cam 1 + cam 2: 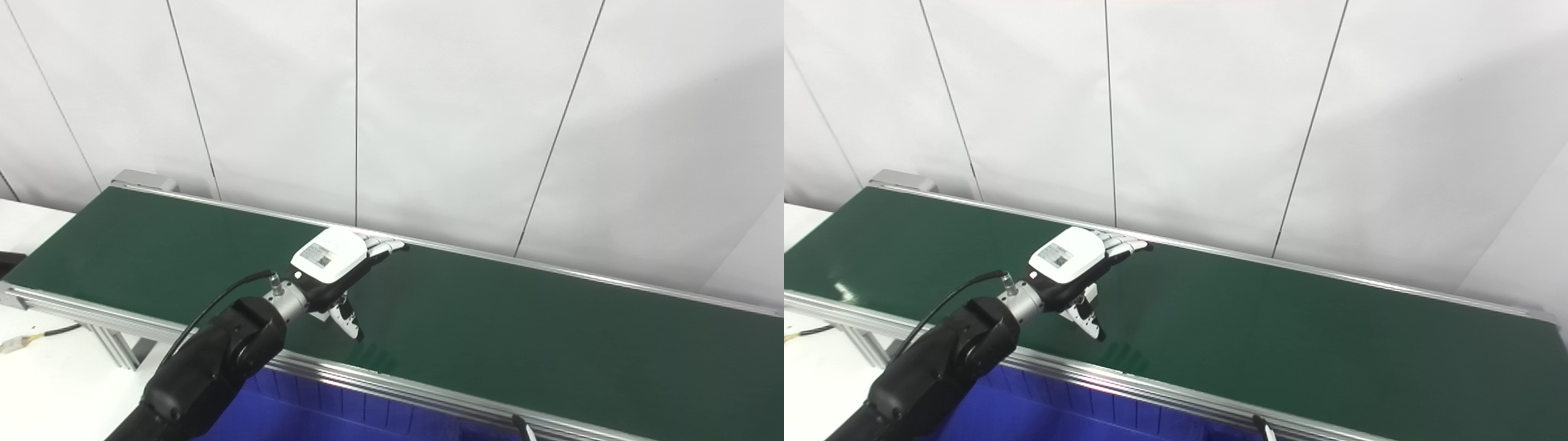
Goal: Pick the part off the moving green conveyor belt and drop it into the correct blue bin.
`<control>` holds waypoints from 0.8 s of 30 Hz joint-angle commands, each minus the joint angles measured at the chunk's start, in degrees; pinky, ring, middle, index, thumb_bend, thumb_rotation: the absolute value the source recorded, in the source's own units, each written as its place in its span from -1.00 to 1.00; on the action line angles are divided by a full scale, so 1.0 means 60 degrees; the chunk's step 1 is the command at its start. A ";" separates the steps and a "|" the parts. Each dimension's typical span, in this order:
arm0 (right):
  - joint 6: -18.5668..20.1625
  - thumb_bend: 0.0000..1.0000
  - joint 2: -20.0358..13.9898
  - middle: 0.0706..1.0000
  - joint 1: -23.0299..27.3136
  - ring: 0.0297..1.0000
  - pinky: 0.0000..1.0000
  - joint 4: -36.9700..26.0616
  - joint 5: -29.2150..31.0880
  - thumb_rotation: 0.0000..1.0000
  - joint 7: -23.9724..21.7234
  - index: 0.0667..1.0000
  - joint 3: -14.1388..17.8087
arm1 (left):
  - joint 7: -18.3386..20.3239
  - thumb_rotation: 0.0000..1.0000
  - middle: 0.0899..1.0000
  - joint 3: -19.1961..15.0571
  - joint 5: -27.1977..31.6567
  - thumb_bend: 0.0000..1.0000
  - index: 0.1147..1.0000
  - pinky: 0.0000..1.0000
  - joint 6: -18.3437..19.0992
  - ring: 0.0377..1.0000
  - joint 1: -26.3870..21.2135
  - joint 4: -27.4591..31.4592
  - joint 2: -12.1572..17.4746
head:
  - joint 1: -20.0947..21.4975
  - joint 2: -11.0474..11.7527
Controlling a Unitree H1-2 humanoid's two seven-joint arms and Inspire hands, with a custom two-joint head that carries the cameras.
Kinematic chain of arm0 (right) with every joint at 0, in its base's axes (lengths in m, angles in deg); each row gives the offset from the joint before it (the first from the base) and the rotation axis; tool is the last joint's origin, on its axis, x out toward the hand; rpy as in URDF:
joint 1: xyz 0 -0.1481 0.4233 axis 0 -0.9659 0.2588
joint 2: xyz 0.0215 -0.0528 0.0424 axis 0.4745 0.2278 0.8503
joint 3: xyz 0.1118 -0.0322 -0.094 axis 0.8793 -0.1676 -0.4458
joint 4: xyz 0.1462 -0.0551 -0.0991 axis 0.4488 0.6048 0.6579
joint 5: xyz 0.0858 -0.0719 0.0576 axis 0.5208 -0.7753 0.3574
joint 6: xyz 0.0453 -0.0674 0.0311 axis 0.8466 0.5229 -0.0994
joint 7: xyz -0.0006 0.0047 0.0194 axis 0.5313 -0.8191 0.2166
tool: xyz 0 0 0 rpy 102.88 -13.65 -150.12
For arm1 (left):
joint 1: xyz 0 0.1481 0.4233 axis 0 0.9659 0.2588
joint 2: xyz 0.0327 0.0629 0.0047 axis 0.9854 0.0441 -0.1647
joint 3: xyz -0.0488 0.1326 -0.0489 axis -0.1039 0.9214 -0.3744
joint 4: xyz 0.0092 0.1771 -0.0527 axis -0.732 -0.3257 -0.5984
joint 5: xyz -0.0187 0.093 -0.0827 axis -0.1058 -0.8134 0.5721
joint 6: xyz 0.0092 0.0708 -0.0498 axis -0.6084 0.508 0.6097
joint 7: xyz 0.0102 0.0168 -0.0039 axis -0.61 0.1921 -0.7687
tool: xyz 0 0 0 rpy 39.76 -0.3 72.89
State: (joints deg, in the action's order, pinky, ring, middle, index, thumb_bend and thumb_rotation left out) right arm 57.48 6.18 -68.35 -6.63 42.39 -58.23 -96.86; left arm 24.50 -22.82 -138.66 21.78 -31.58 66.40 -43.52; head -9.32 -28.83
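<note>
My left hand (335, 262) hovers over the middle of the green conveyor belt (520, 343), palm down. Its fingers (384, 247) stretch toward the belt's far rail and its thumb (347, 321) hangs down toward the belt surface. The hand is open with nothing in it. A white part shows on the belt in either view, partly hidden under my left hand. A blue bin (318, 416) sits below the belt's near rail, under my left arm; only its ribbed wall and part of its inside show. My right hand is out of view but for a fingertip.
The aluminium near rail (392, 383) and far rail (551, 269) bound the belt. A white wall stands right behind it. A white table with a cable (37, 337) lies at the left. A thin dark tip (520, 425) pokes in at the bottom edge.
</note>
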 commanded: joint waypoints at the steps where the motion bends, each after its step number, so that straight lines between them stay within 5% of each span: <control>1: -0.0482 0.76 0.0075 0.99 0.0110 1.00 1.00 -0.0124 -0.0052 1.00 0.0036 0.93 0.0013 | -0.0020 -1.00 0.72 0.0005 -0.0156 1.00 0.74 0.58 0.0136 0.67 -0.0553 0.0163 0.0196 | 0.0017 -0.0024; 17: -0.0481 0.71 0.0140 0.99 0.0040 1.00 1.00 -0.0263 -0.0095 1.00 -0.0003 0.94 -0.0049 | 0.1009 -1.00 0.61 0.0972 -0.0447 1.00 0.75 0.30 0.0262 0.52 -0.1764 -0.1008 0.0058 | 0.0084 -0.0097; 24: -0.0481 0.72 0.0139 0.99 -0.0008 1.00 1.00 -0.0331 -0.0176 1.00 -0.0038 0.95 -0.0069 | 0.1113 -1.00 0.62 0.1685 -0.0736 1.00 0.71 0.44 0.0132 0.53 -0.2258 -0.1538 0.0098 | 0.0123 -0.0143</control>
State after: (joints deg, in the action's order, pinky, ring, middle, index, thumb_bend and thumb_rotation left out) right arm 57.48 6.75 -68.59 -7.11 42.08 -58.38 -97.24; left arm 31.36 -12.82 -142.22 23.10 -41.41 56.83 -43.64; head -8.53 -29.62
